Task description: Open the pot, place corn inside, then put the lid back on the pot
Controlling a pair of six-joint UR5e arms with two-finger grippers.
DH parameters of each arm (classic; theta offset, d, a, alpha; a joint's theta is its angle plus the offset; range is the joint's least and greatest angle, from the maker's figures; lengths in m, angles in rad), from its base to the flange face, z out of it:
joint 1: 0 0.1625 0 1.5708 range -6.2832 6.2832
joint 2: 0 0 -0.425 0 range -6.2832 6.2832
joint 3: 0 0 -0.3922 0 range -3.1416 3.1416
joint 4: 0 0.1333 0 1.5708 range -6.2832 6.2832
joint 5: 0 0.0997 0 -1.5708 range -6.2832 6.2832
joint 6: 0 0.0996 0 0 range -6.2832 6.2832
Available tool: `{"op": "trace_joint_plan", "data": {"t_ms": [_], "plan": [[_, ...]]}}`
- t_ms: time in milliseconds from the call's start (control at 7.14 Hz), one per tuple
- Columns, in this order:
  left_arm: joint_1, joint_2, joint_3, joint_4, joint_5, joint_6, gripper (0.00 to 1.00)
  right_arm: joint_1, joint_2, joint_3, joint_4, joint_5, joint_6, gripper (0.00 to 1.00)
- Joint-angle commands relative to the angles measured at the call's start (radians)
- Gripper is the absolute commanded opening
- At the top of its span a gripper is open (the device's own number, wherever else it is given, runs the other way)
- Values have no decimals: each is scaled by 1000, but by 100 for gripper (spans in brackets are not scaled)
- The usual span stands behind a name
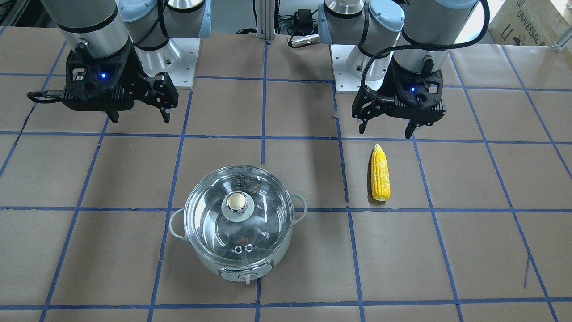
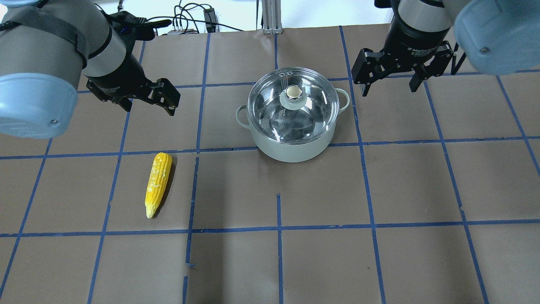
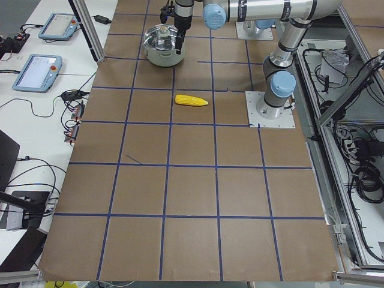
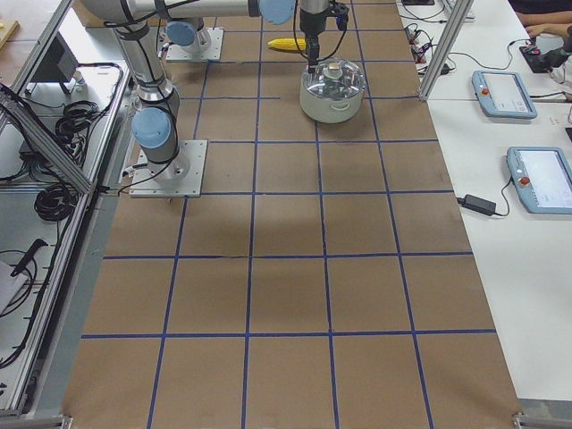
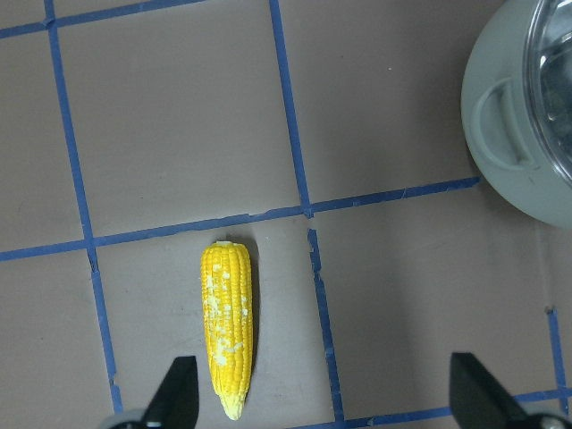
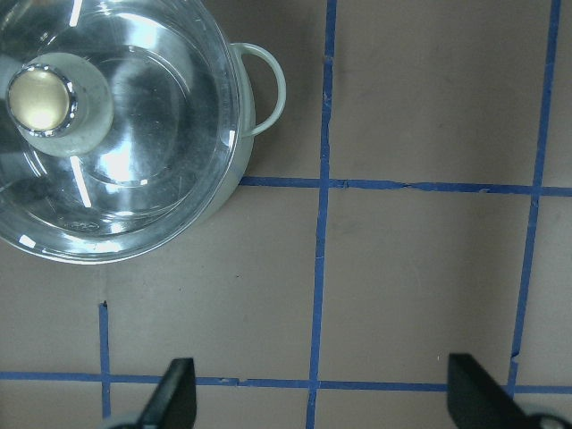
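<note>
The left gripper [image 2: 148, 105] hangs over the table with its two black fingers spread wide and nothing between them. By my reading it waits there because the wrist camera looks straight down on the husk-free yellow ear of corn [image 5: 227, 326], the thing this arm would most naturally take. The right gripper [image 2: 389, 88] is likewise parted and empty. It hovers just beside the round pale mint-green electric pot [image 2: 291, 150], near one loop handle, which seems a sensible station for the arm that must lift the cover. The clear glass dome lid [image 2: 295, 114] sits squarely on the pot's rim with its brass-coloured round knob [image 2: 293, 91] at the centre, so opening has not begun and the knob is the obvious hold. The corn lies flat on the brown paper-covered table [image 2: 413, 190] with its blue tape grid. It is on the robot's left and well apart from the pot, with its tapered end pointing toward the robot. Counted: two grippers, one ear of corn, one pot with two loop side handles and one front control knob [image 1: 247, 278], and one lid bearing one knob and two small metal vent rings [image 1: 243, 248].
</note>
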Motion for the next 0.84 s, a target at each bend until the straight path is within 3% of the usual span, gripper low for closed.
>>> {"op": "trace_joint_plan", "data": {"t_ms": [0, 701], "plan": [[0, -14, 8, 1, 6, -6, 100, 0, 8, -3, -8, -1, -4, 100], [0, -10, -16, 1, 30, -6, 100, 0, 29, -1, -59, 2, 10, 100]]}}
